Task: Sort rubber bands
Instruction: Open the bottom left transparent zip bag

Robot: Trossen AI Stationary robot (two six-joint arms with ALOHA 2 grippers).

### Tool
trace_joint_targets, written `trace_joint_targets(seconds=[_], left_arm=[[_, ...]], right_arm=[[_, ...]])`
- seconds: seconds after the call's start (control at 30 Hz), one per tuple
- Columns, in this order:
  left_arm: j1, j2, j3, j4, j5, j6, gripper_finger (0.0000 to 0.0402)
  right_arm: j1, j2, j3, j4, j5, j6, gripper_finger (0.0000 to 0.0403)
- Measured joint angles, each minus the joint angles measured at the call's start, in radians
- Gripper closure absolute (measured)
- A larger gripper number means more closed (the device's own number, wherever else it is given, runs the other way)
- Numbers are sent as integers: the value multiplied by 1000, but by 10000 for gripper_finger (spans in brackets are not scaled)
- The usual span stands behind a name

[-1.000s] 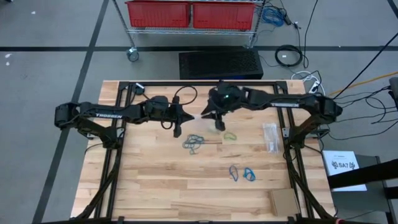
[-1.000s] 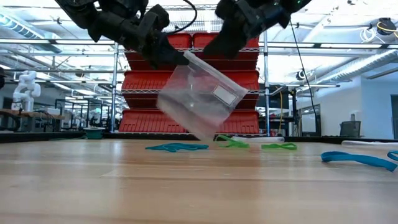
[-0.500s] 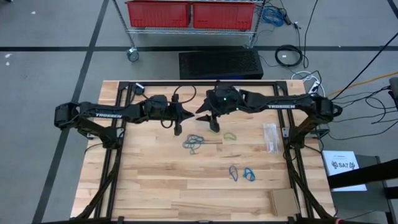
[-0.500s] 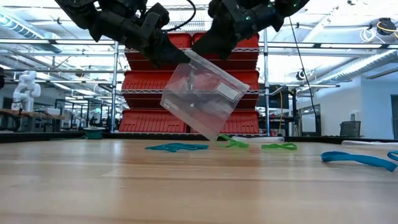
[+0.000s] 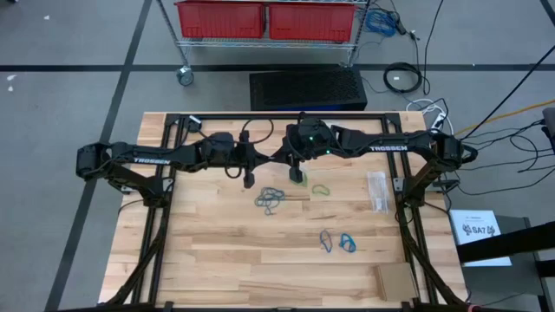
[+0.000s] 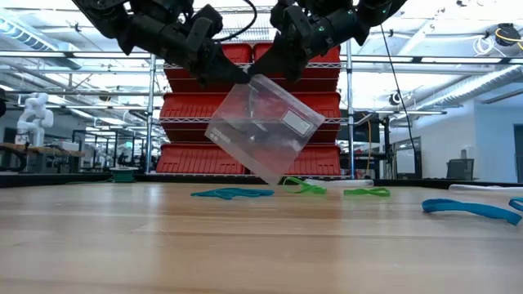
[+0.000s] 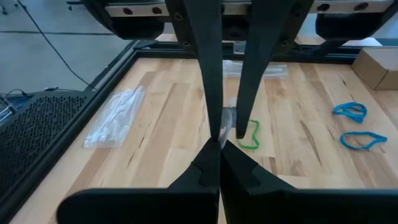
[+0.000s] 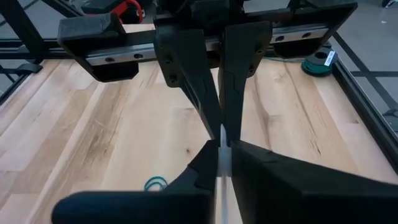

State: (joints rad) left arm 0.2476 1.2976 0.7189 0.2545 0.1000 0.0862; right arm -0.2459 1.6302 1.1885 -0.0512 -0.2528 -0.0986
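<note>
Whether the held clear bag (image 6: 263,128) contains any rubber bands (image 5: 270,198) seems impossible to tell.

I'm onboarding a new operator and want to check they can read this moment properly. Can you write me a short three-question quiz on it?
1. True or false: the clear plastic bag lies flat on the table.
2. Which grippers are shut on the bag's top edge? A) left only B) right only C) both
3. What colour are the rubber bands lying nearest the table's front edge in the high view?

Key:
1. False; it hangs in the air, tilted.
2. C; the left gripper and the right gripper each pinch it.
3. Blue.
</note>
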Motion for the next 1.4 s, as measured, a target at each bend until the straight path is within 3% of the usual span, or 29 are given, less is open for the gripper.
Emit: trace_joint_targets(seconds=[1.4], left_arm=[[36, -167, -2, -149, -5, -1, 402]], right_arm=[[6, -9, 2, -446, 105, 9, 386]])
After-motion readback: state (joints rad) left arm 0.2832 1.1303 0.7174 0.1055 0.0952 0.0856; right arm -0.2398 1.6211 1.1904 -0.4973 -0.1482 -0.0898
